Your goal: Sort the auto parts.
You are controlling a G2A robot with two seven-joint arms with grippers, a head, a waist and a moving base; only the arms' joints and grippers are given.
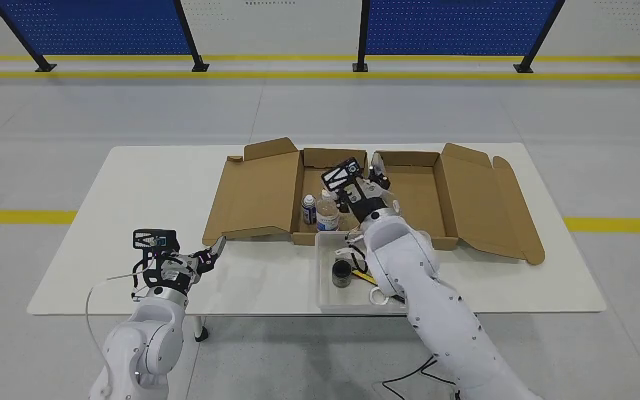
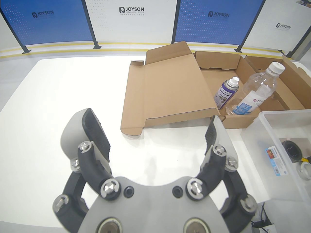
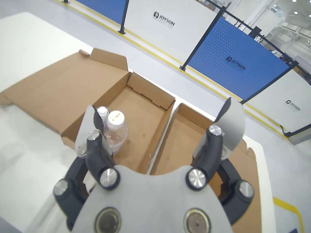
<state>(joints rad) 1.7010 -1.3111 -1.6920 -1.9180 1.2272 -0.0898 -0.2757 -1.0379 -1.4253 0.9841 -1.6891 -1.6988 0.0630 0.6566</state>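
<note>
Brown card makes two open boxes side by side on the white surface (image 1: 120,220). The first box (image 2: 218,60) holds a can (image 2: 226,93) and a clear bottle (image 2: 257,90), close together in its near corner. The second box (image 3: 194,120) sits right beside it. A clear bin (image 2: 274,117) sits just in front of the boxes. In it lie a black part (image 2: 291,147), a white ring (image 2: 305,169) and a small card (image 2: 275,157).

The black part looks hard, so I think it will not squash. A grip across its round sides should hold it. The ring looks light and may slip, so pinch its rim. The bottle looks thin, light and slick, so hold its middle softly. The can looks hard and may roll if it tips.

The right pincer (image 3: 159,105) is open wide and holds nothing. It hangs over the boxes, one finger just beside the bottle's cap. The left pincer (image 2: 151,115) is open wide too, with nothing in it. It hangs over the surface, near the first box's flap.
</note>
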